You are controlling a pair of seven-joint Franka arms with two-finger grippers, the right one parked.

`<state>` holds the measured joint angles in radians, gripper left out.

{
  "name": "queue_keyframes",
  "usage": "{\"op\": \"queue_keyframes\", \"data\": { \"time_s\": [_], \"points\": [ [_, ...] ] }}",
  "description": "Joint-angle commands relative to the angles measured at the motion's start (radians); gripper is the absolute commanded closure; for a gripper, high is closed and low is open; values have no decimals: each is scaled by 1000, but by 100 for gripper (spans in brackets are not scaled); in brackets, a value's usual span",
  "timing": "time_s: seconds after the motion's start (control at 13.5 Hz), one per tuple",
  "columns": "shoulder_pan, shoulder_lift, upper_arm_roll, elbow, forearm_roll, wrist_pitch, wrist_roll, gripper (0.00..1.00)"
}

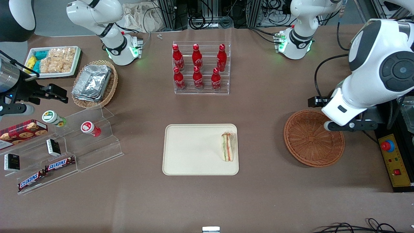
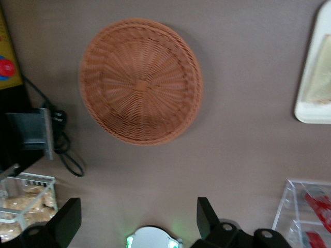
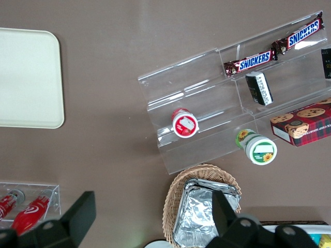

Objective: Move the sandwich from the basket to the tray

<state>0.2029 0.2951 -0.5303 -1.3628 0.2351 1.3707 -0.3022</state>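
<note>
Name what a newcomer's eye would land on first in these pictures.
The red cola bottles in their clear rack, standing farther from the front camera than the tray. Next, the sandwich lying on the tray at its edge toward the empty basket. The end effector hangs open above the table beside the basket, holding nothing.

Landmark: clear bottle rack (image 1: 201,68), six red cola bottles (image 1: 197,66) upright in two rows of three. Toward the parked arm's end from it: tan oval wicker basket (image 1: 108,89) holding foil containers (image 1: 92,82), then white snack tray (image 1: 53,61). Nearer the front camera than those: clear stepped stand (image 1: 69,147) with two Snickers bars (image 1: 45,171), cookie box (image 1: 22,131), two small capped cups (image 1: 72,123).
</note>
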Motion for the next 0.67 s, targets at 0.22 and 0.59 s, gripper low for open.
{"op": "queue_keyframes", "data": {
  "time_s": [0.22,0.59],
  "points": [
    [83,-70,42,-33,-35,10,129,0],
    [-279,-126,598,-58,-204,28,296,0]
  ]
}}
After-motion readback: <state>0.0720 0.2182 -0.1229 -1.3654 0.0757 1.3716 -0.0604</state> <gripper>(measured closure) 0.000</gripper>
